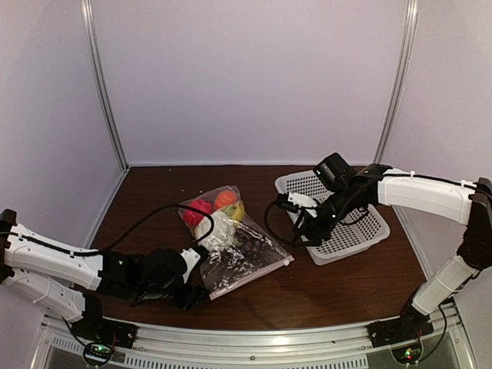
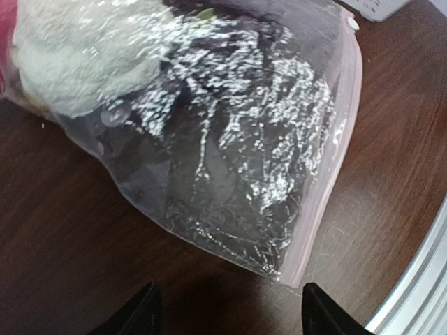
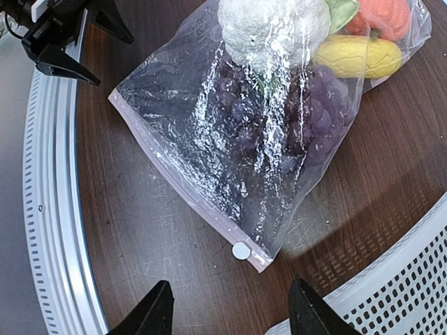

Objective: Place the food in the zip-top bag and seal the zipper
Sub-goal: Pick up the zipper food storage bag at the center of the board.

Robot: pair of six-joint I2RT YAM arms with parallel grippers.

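- The zip-top bag (image 1: 234,246) lies flat on the dark wood surface (image 1: 346,292), between the two arms, with all the food inside it.
- A white perforated basket (image 1: 361,231) stands just beside the bag, on the right arm's side, not touching it.
- A black cable (image 1: 154,215) loops from the left arm above the surface to that arm's own end effector. Nothing lies on top of the bag.
- A metal rail (image 3: 49,209) runs along the surface edge, near the bag's mouth.
- The zipper (image 3: 181,188) is a pale pinkish strip along the bag's mouth edge, the edge furthest from the red and orange pieces. A small white round tab (image 3: 241,251) sits at its corner nearest the basket. I cannot tell whether the strip is pressed closed.
- Left end effector (image 2: 230,321): fingers spread wide, holding nothing, just short of the bag's zipper corner furthest from the basket, not touching it.
- Right end effector (image 3: 234,310): fingers spread wide, empty, hanging between the bag's tab corner and the basket rim.
- Count: one bag, one basket, two end effectors.
- Food in the bag, five pieces: one white cauliflower (image 3: 272,28), one bunch of purple grapes (image 3: 307,105), one yellow piece (image 3: 356,56), one orange fruit (image 3: 380,14), one red pepper (image 1: 196,211).
- The grapes sit nearest the zipper; the red and orange pieces sit at the bag's closed end.
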